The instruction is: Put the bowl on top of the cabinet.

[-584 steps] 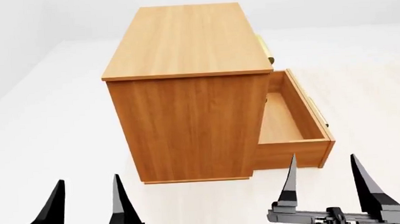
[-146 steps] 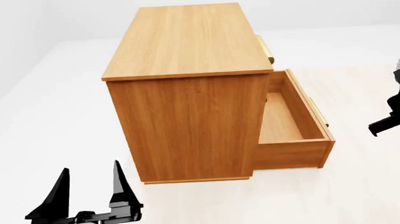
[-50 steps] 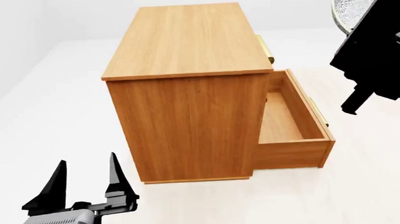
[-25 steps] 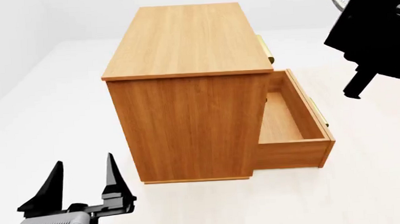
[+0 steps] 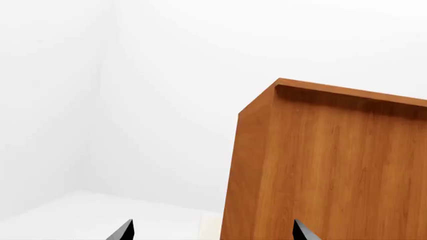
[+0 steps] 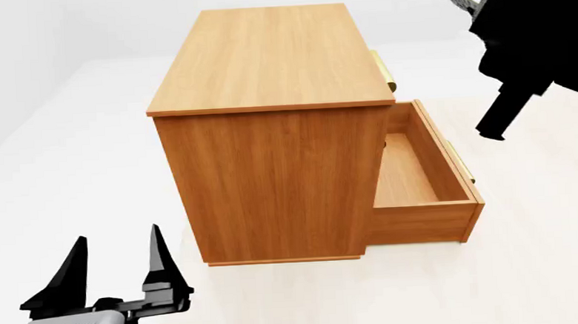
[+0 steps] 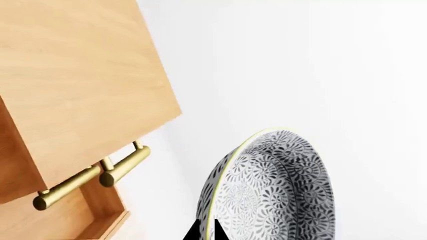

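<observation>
Right gripper (image 7: pixel 203 232) pinches the rim of the small round ceramic bowl, white with dark speckles, high at far right. The orange-brown wooden cabinet's (image 6: pixel 268 55) flat top lies left of and below it. Left gripper (image 6: pixel 116 267), spread and empty, sits low and near.

The cabinet (image 6: pixel 272 126) stands in the middle of the floor (image 6: pixel 71 158), end-on to the robot. Its bottom drawer (image 6: pixel 420 181) sticks out on the right side. The left gripper (image 6: pixel 117 271) sits low, in front of the cabinet and to its left. The right gripper is up high to the cabinet's right, mostly out of view, apparently with the bowl (image 7: pixel 277 187) between its fingers.
</observation>
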Robot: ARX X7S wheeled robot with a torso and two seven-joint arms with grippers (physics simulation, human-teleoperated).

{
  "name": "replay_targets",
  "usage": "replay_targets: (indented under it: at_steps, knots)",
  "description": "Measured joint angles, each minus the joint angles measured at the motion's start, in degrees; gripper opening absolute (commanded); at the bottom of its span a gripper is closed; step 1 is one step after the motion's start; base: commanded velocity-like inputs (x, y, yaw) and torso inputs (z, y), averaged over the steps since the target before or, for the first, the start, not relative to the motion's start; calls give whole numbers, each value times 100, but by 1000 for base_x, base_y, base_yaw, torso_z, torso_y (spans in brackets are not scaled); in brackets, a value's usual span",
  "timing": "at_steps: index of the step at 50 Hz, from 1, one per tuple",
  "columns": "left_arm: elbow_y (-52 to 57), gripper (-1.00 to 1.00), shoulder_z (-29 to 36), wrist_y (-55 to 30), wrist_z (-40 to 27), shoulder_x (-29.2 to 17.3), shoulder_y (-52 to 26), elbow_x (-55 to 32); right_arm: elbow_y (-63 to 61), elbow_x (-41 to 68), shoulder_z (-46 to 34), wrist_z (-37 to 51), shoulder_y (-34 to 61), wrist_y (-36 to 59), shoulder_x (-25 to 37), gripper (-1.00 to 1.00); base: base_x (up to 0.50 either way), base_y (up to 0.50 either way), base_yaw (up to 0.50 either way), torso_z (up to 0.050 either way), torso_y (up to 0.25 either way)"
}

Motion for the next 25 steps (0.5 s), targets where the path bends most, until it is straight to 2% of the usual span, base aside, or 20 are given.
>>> replay_targets:
  at_steps: [12,25]
  knots:
    - [-21,100,19,-78,-10,0,-94,-33,-56,525,1004,-446,38,330,-266,-100,0,0,0,0,1]
    - [-18,100,35,-174,-25,-15,-193,-70,55,766,1568,-631,-11,426,-393,-100,0,0,0,0,0]
